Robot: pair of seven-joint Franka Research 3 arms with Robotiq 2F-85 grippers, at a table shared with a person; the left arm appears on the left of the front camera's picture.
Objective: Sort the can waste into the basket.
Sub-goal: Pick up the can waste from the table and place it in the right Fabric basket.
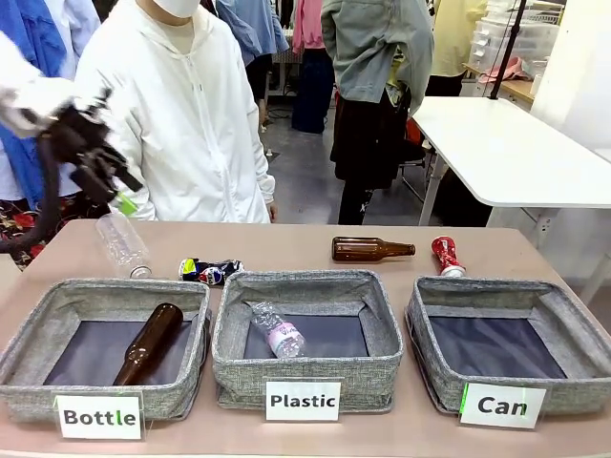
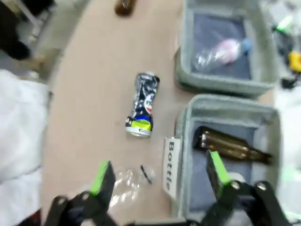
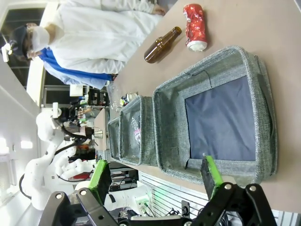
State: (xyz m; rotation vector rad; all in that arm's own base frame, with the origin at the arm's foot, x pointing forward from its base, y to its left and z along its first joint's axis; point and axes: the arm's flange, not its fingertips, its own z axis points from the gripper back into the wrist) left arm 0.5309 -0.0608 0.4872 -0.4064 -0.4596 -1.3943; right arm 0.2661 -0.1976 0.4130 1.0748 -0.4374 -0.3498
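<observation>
We list, on the table (image 1: 286, 240):

1. Three grey bins in a row along the near edge: Bottle bin (image 1: 124, 286) at the left, Plastic bin (image 1: 239, 382) in the middle, Can bin (image 1: 434, 382) at the right, its dark floor showing.
2. Red can (image 1: 446, 256): crushed, lying on the table just behind the Can bin's far left corner.
3. Dark can (image 1: 210, 271): crushed, lying on the table just behind the gap between the Bottle bin and the Plastic bin.
4. Loose brown bottle (image 1: 372, 249): on its side, near the red can.
5. Clear bottle (image 1: 122, 243): lying behind the Bottle bin.
6. Binned brown bottle (image 1: 148, 343): inside the Bottle bin.
7. Crumpled plastic bottle (image 1: 277, 331): inside the Plastic bin.
8. Left gripper (image 2: 159, 175): raised above the table's left side, over the clear bottle; fingers spread wide, gripping nothing.
9. Right gripper (image 3: 156, 179): off the Can bin's near right side; fingers spread wide, gripping nothing.
10. Person (image 1: 181, 114): in white, standing at the far edge.
</observation>
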